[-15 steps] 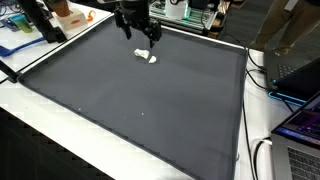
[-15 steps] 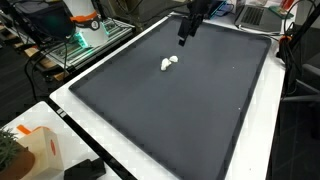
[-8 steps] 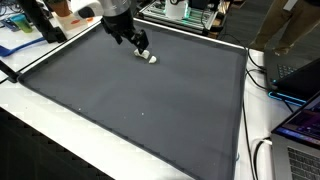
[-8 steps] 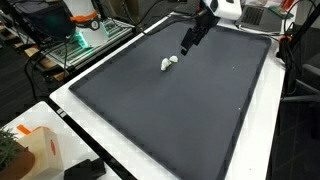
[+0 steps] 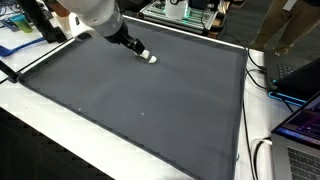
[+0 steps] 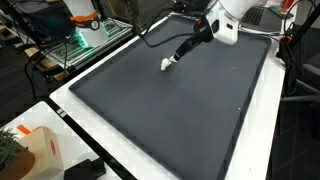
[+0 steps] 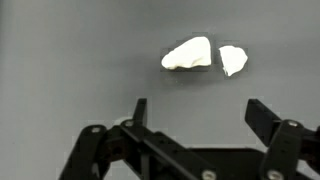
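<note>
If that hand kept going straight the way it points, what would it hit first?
Probably the bigger white lump, lying on the dark mat just ahead of the open hand, with a smaller white bit beside it. Depth is unclear, so it might touch the mat first.

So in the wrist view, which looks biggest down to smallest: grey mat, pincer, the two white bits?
grey mat
pincer, though nearness to the camera inflates it
wider white bit
smaller white bit

Two pieces [image 7: 187, 54] side by side on mat [image 7: 60, 50]
</note>
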`<state>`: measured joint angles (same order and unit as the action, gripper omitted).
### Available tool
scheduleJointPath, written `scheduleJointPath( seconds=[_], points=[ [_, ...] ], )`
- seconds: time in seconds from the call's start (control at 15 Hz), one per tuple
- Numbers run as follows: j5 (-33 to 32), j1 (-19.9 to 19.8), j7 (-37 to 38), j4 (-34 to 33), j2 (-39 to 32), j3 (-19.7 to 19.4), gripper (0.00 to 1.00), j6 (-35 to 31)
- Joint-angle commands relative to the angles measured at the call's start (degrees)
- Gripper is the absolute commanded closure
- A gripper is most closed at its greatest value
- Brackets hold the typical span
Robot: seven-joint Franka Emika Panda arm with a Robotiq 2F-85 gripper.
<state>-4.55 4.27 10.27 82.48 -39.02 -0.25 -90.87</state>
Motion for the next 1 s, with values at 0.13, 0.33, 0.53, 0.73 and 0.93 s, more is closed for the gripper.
scheduleJointPath(
  seconds=[0.13,0.33,0.53,0.73,0.93],
  points=[
    [0.3,0.2,-0.1,-2.3,-1.6,-0.2,0.00,1.7],
    [2.2,-0.7,1.0,-4.8,-3.0,-0.3,0.00,3.6],
    [5.4,-3.1,2.7,-8.9,-5.7,-1.3,0.00,6.1],
    [10.0,-6.2,4.5,-11.1,-7.6,-2.1,0.00,8.6],
    [16.0,-9.5,5.6,-8.6,-7.2,-2.3,0.00,6.7]
  ],
)
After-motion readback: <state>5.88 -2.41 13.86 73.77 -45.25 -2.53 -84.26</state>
